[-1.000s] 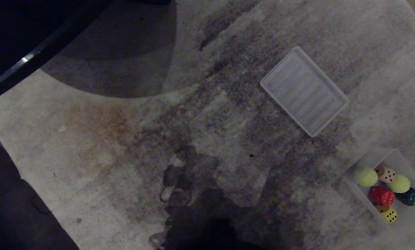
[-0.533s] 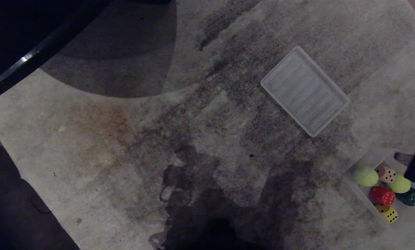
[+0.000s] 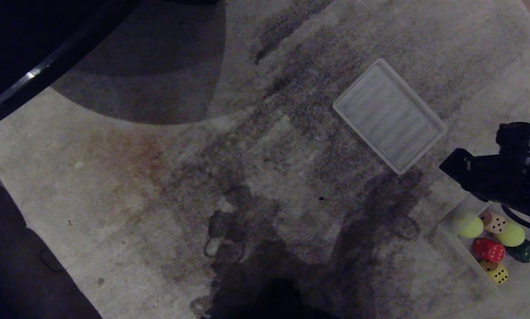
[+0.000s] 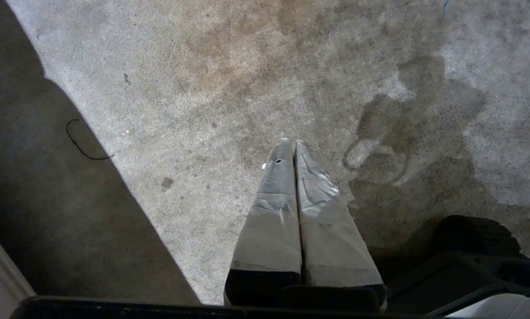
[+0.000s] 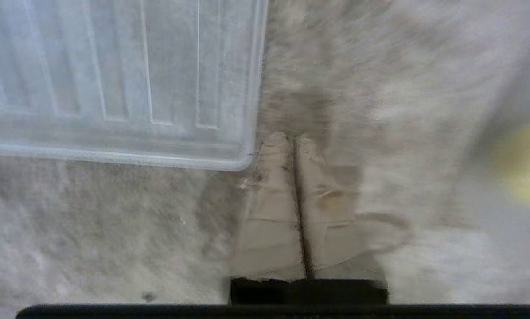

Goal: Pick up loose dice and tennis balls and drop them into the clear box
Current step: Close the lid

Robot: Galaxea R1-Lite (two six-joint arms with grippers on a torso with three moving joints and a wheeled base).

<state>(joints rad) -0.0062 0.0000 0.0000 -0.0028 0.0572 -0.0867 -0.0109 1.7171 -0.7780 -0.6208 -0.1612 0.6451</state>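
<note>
while dice fill the clear box, right hand hovers closed.

No words, labels, brands or numerals can be read anywhere; the only markings are the pips on the dice lying in the clear box, too small to count with certainty.

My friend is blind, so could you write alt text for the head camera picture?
A clear box at the lower right of a stained grey carpet holds two tennis balls and four dice. The right arm reaches in above it, beside a ribbed white panel.
</note>
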